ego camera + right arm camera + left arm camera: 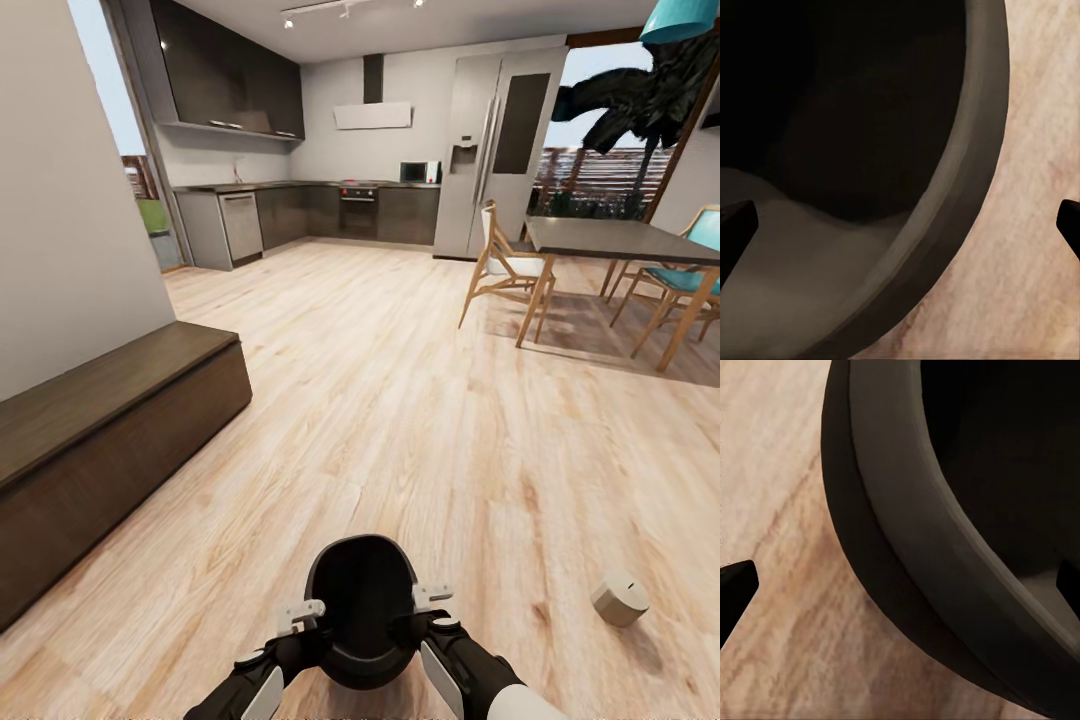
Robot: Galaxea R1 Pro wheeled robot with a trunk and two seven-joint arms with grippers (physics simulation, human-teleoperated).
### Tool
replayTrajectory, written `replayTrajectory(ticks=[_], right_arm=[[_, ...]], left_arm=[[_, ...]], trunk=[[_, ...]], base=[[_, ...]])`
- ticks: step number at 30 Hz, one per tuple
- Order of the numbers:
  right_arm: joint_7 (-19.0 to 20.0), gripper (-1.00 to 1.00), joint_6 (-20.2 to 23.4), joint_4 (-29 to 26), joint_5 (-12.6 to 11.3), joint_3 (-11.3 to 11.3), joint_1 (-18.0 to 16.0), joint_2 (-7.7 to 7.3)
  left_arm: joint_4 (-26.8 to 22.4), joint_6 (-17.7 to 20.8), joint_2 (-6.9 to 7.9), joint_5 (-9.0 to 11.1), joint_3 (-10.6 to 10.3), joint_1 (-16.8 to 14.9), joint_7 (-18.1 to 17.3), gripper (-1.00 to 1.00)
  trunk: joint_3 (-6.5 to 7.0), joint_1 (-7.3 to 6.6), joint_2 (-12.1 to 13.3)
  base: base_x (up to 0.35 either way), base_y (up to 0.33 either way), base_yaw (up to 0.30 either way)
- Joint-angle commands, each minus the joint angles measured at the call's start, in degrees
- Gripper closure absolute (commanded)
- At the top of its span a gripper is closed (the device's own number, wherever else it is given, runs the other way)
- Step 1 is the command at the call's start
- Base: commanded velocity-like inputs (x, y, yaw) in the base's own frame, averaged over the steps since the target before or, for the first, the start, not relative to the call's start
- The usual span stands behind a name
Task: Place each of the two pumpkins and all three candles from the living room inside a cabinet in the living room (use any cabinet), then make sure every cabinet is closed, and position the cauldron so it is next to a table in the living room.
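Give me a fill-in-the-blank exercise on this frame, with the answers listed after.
1. The round black cauldron sits between the two ____.
2. The long low dark-brown wooden cabinet stands at the robot's ____ side.
3. The small pale cylindrical candle lies on the ____.
4. The dark-topped dining table has ____ legs.

Answers: arms; left; floor; wooden

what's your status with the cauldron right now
Both claws, left claw and right claw, straddling cauldron rim, one each side. Table far ahead right. Pale candle lying on floor, right of cauldron.
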Motion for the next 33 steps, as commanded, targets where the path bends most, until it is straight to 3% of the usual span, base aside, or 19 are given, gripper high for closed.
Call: replayTrajectory(ticks=[1,33], right_arm=[[-0.4,-1.0,0.3,-0.1,-0.6,0.5,0.0,-0.04],[-0.4,-1.0,0.4,-0.1,-0.6,0.5,0.0,-0.04]], left_arm=[[0.0,0.2,0.05,0.1,-0.2,0.0,0.1,-1.0],[0.0,0.2,0.12,0.1,-0.1,0.0,0.1,-1.0]], trunk=[[-0.06,-0.01,0.0],[-0.06,-0.01,0.0]], base=[[0.0,0.0,0.0],[0.0,0.0,0.0]])
